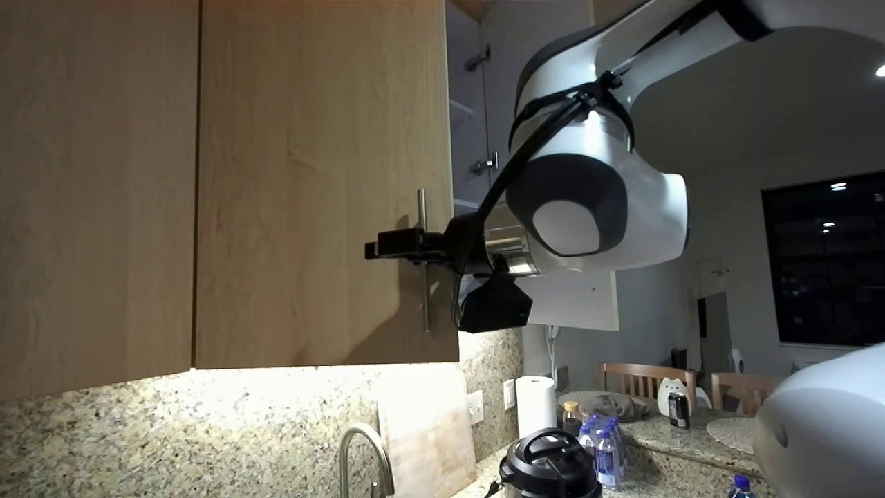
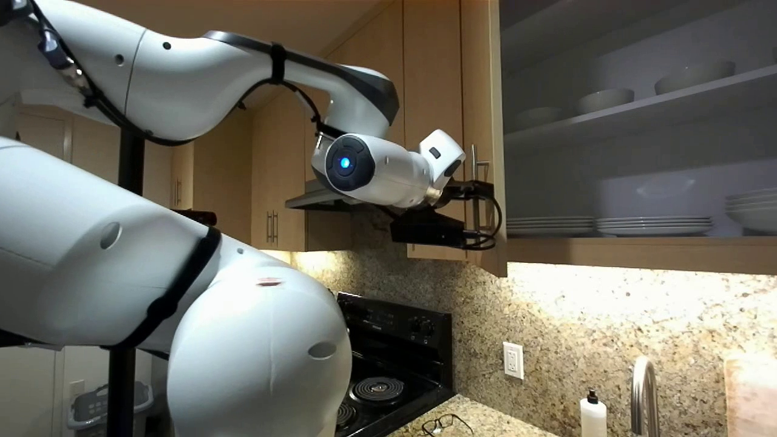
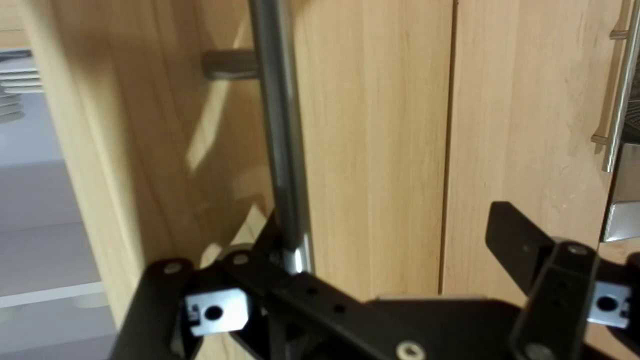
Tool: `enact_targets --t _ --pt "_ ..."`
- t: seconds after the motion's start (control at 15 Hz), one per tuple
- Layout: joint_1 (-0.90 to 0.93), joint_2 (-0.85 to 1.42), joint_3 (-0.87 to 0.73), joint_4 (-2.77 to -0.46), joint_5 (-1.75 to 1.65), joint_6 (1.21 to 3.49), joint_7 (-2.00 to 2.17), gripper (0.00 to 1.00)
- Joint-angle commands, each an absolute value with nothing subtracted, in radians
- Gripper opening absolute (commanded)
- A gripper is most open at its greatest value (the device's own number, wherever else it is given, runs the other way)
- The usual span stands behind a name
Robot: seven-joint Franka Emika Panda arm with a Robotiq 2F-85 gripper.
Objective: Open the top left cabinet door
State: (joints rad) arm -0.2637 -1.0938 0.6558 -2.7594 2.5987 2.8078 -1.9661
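Observation:
The top left cabinet door is a tall light-brown wood-grain door, seen in both exterior views point(image 1: 311, 159) point(image 2: 482, 91) and the wrist view point(image 3: 370, 150). It stands partly open, with shelves visible beyond its free edge. Its slim vertical silver bar handle point(image 1: 426, 297) also shows in the wrist view point(image 3: 280, 115). My gripper point(image 1: 393, 245) is at the handle's middle height. In the wrist view its fingers point(image 3: 385, 225) are wide apart. The bar lies between them, close against the left finger, whose tip is partly behind the bar. The right finger is well clear of it.
A pale grey-white door panel point(image 1: 567, 297) stands open beyond. Shelves hold bowls point(image 2: 606, 100) and plates point(image 2: 652, 226). A wood door with a bar handle point(image 2: 432, 91) at its far edge adjoins the hinge side. Below are a faucet point(image 1: 366, 443), a black-lidded cooker point(image 1: 550, 463) and a stove point(image 2: 388, 364).

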Motion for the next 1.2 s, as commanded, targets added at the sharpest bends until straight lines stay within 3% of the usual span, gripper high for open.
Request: enact_targets --t 0.0,0.6,1.13 --pt "-0.234 -1.153 0.685 -2.781 2.59 2.776 -1.868 1.0" --pt "-0.054 -1.165 0.547 -2.782 2.534 2.908 -1.877 1.0" --pt "0.288 -1.251 0.397 -2.773 2.474 3.332 -1.906 1.0"
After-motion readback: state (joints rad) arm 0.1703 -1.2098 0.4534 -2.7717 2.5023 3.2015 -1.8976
